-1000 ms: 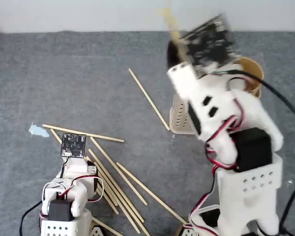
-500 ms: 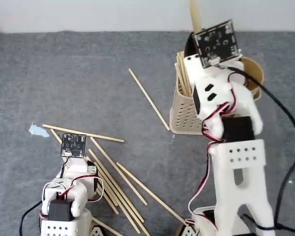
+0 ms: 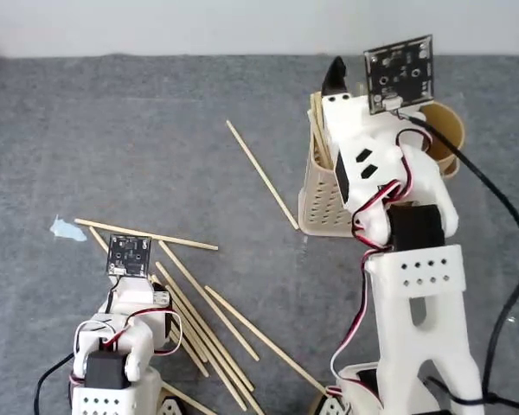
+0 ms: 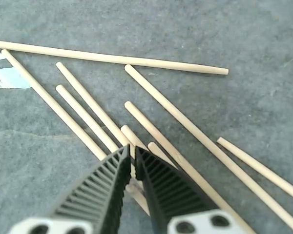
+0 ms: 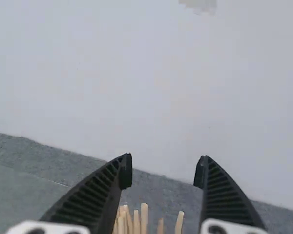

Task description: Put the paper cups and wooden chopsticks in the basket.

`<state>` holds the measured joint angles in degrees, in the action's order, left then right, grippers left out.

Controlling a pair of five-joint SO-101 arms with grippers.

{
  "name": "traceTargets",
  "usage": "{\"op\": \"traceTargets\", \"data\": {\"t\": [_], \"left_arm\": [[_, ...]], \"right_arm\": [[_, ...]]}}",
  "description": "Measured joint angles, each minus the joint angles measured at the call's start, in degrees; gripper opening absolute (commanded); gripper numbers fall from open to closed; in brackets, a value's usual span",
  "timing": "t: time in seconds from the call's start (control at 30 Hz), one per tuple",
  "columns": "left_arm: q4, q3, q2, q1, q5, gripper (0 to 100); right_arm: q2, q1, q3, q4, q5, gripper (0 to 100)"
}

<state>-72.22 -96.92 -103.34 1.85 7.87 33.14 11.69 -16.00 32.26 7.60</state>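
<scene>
The cream perforated basket (image 3: 323, 201) stands at the right of the grey mat with several wooden chopsticks (image 3: 322, 130) upright in it; their tips (image 5: 142, 218) show below my right gripper (image 5: 163, 173). That gripper is open and empty, held above the basket's far side (image 3: 336, 76). A brown paper cup (image 3: 443, 137) sits behind the right arm, partly hidden. Several loose chopsticks (image 3: 203, 324) lie at the lower left, one alone (image 3: 261, 173) near the middle. My left gripper (image 4: 133, 155) is shut just above the loose chopsticks (image 4: 173, 113), holding nothing.
A scrap of pale blue tape (image 3: 67, 230) lies at the left of the mat (image 3: 156, 112), also beside the chopsticks (image 4: 7, 78). A pale wall runs along the mat's far edge. The right arm's white body (image 3: 415, 285) rises over the right side.
The right arm swung upright over the basket. A chopstick held high in its gripper one second and half a second ago is gone from it; the gripper is open. The left arm kept still.
</scene>
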Motion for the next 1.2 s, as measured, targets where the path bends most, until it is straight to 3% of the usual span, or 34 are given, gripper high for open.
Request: {"op": "traceTargets", "data": {"t": [0.27, 0.57, 1.2], "left_arm": [[0.0, 0.0, 0.0, 0.0, 0.0, 1], [0.0, 0.0, 0.0, 0.0, 0.0, 1], [0.0, 0.0, 0.0, 0.0, 0.0, 1]], "right_arm": [[-5.63, 9.05, 7.65, 10.64, -0.18, 22.0], [-30.42, 17.32, 15.38, 21.98, -0.18, 22.0], [-77.98, 15.12, 48.09, 22.51, -0.18, 22.0]]}}
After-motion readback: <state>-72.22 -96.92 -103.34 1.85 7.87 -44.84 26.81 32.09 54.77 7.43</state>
